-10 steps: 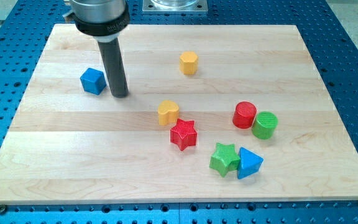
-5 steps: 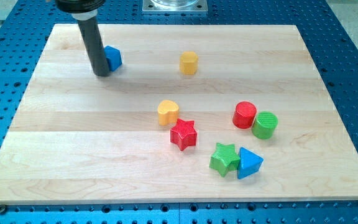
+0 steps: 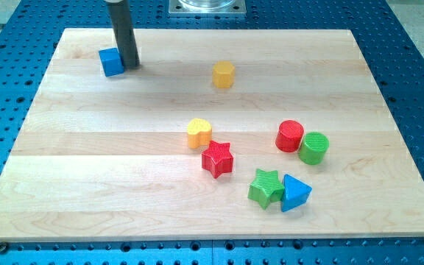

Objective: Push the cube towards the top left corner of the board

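My tip stands on the table at 3 o'clock of the blue cube, touching its side. The cube sits near the table's top left corner. No jaws exist on this rod. A yellow hexagonal block lies well apart at 3 o'clock; a yellow heart and red star sit at 5 o'clock.

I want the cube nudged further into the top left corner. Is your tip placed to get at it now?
Probably yes: my tip sits right beside the blue cube, on its right in the view, with no other block between them or toward that corner.
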